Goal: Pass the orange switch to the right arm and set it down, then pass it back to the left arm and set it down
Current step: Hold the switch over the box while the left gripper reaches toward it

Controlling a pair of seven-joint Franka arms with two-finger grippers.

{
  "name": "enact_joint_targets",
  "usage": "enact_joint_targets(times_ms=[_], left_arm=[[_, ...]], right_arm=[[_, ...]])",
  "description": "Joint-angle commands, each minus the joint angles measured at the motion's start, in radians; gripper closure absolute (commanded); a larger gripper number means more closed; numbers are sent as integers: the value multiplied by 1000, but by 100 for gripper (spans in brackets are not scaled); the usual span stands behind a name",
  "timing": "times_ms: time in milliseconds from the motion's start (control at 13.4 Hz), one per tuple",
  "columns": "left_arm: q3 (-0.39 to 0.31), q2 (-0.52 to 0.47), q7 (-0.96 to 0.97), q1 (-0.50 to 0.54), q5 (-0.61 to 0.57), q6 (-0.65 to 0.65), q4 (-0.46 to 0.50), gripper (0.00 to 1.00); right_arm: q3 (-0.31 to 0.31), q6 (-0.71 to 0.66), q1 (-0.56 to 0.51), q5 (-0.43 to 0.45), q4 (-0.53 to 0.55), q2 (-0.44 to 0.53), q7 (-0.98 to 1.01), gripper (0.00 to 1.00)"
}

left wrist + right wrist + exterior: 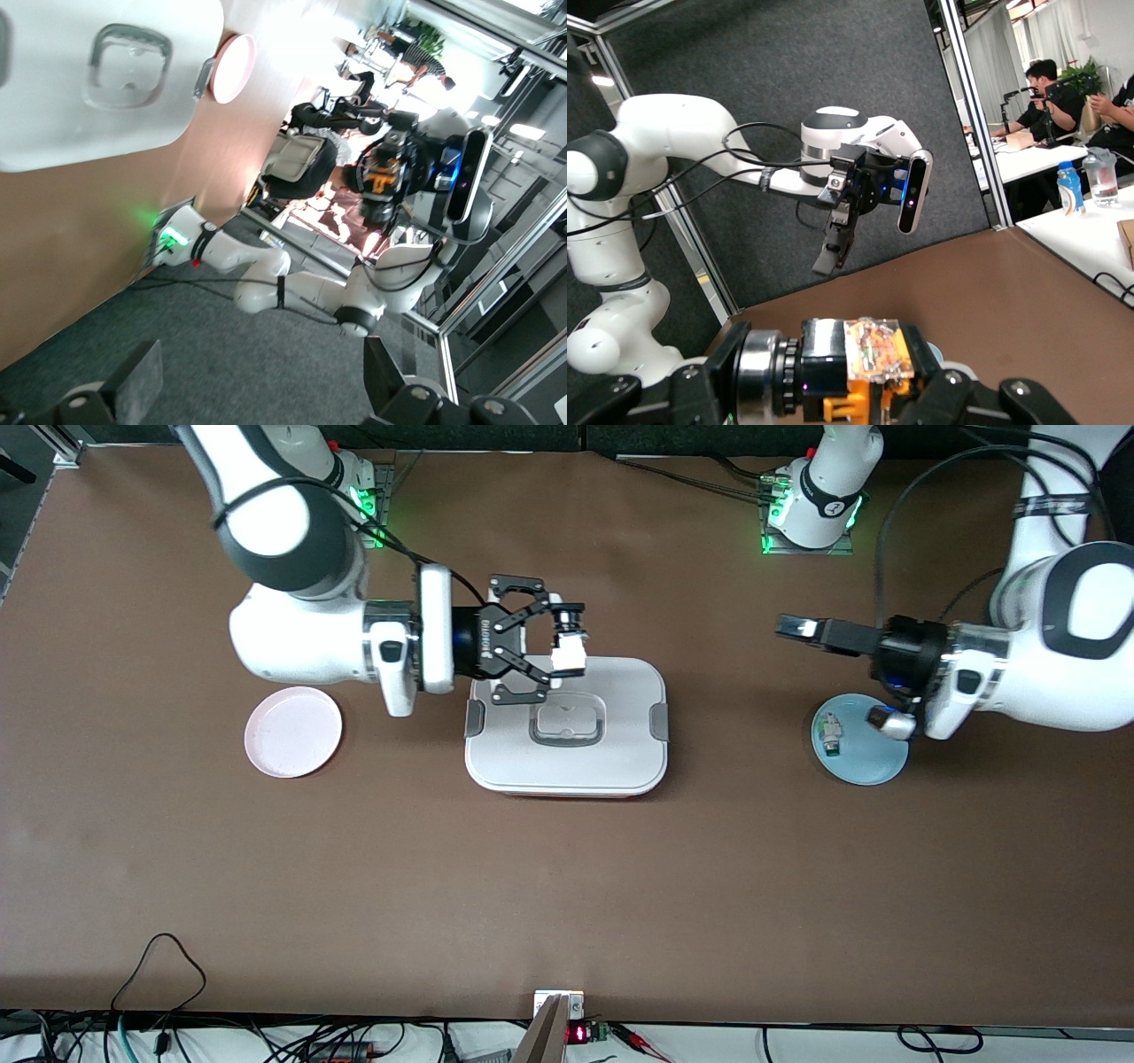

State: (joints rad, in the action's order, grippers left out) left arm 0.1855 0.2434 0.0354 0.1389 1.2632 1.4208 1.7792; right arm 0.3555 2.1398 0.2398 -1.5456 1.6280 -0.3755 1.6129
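Gripping the orange switch [873, 363], my right gripper [567, 642] hovers over the box [567, 726] edge nearest the bases. My left gripper [797, 629], released, hangs over bare worktop [567, 886] above the blue plate [873, 766] holding a white-and-green component [830, 732]; the pink plate [292, 731] sits by the right arm.

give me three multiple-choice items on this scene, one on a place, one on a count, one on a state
1. The right tool is over
A. the pink plate
B. the box
C. the blue plate

2. Round plates on the table:
A. one
B. two
C. three

3. The orange switch is
A. held in the right tool
B. on the blue plate
C. on the box lid

Answers:
1 B, it hangs over the edge of the box.
2 B, the pink plate and the blue plate.
3 A, the orange switch sits between its fingers.
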Motion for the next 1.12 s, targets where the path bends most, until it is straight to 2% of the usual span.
enact_joint_targets(times_ms=[0,74,223,595,1042], left_arm=[[70,-44,-26,-4,67,134,75,1],[112,-71,-26,-4,82,223,106,1],[164,-87,-23,-2,163,279,152,1],[299,-76,-14,-5,310,541,166,2],[307,-33,-25,-7,317,573,152,3]], right_arm=[[0,64,47,-54,-34,-37,18,76],[0,80,61,-59,-52,-51,19,76],[0,104,85,-57,-80,-85,31,76],[0,147,108,-57,-143,-128,36,76],[-4,184,128,-56,-154,-132,27,76]])
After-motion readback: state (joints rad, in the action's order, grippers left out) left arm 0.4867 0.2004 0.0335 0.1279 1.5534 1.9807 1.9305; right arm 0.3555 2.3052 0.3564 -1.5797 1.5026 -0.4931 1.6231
